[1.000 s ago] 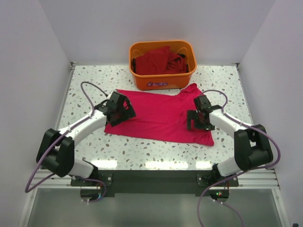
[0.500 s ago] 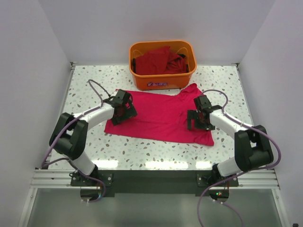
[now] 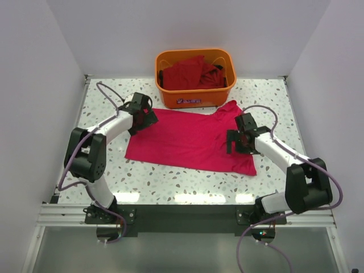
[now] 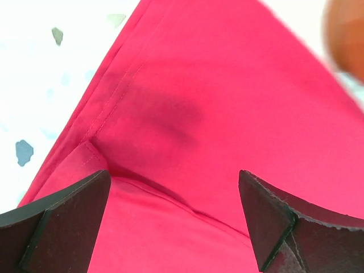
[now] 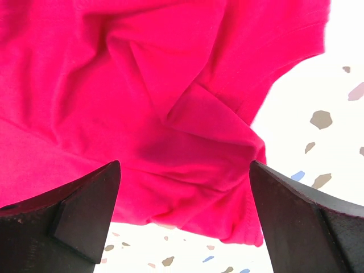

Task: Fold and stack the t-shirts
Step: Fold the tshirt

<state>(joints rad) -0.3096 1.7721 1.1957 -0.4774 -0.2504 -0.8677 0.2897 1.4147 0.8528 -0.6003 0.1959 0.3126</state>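
Jaws wide apart, the left gripper [image 3: 142, 118] is hovering over the far-left corner of the crimson t-shirt [image 3: 190, 139], which is lying spread on the table [image 3: 102, 96]. The right gripper [image 3: 236, 142], likewise agape, is hovering over its right side. Being limp, light cloth, it is probably calling for a pinch at the corner hems.

The top camera looks down from high at 6 o'clock, across the whole surface [image 3: 102, 96] to the basket [image 3: 193, 100] at 12. Each wrist camera sits very close over the shirt [image 3: 187, 139], shared by all views: left gripper [image 4: 173, 179] at its 10 o'clock corner, right gripper [image 5: 185, 170] at its 3 o'clock side.
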